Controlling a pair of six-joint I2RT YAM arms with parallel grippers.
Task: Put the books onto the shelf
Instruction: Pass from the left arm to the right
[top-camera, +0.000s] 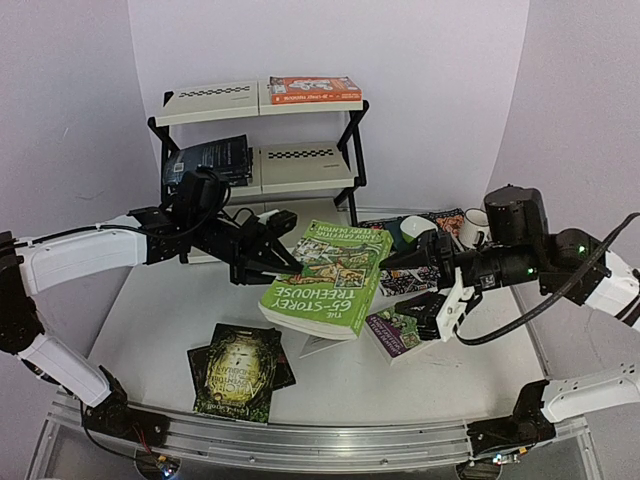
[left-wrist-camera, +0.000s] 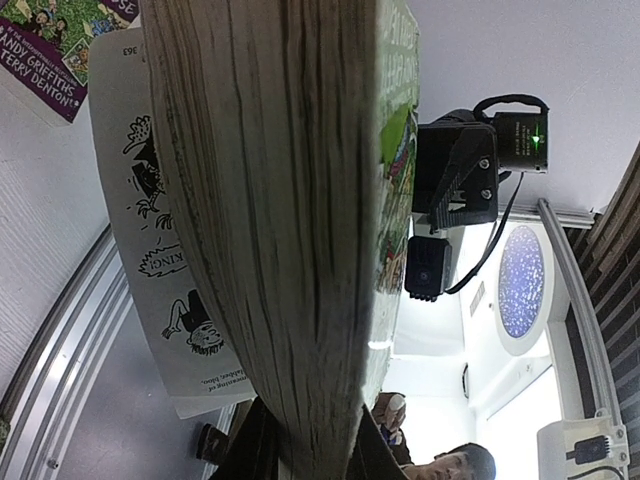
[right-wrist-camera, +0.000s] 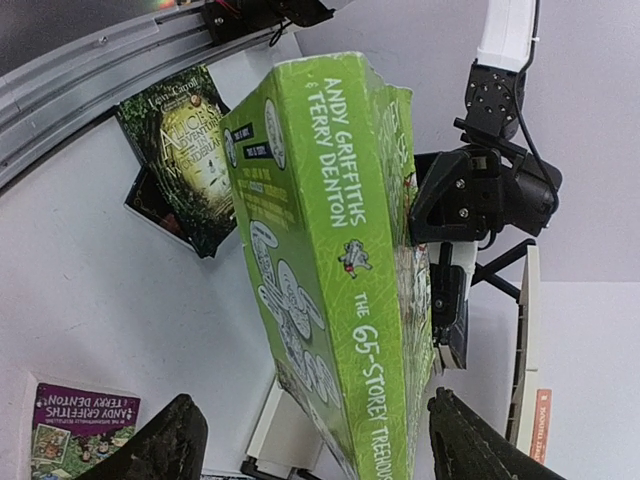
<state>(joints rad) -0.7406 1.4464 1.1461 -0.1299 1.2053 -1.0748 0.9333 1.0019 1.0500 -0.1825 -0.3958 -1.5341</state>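
A thick bright green book (top-camera: 325, 280) hangs tilted above the middle of the table. My left gripper (top-camera: 290, 265) is shut on its left edge; in the left wrist view its page edge (left-wrist-camera: 290, 200) runs up from between the fingers (left-wrist-camera: 378, 455). My right gripper (top-camera: 398, 280) is open at the book's right side. In the right wrist view the green spine (right-wrist-camera: 350, 260) stands between the wide-apart fingers (right-wrist-camera: 165, 445), with gaps on both sides. The shelf (top-camera: 305, 165) at the back holds an orange book (top-camera: 315, 90) on top and a dark book (top-camera: 210, 158) on the middle tier.
A dark green-gold book (top-camera: 238, 370) lies front left on another dark one. A purple book (top-camera: 398, 328) lies below the raised one, to the right. A patterned mat (top-camera: 440, 218), a white bowl (top-camera: 415, 228) and a mug (top-camera: 474, 228) sit back right.
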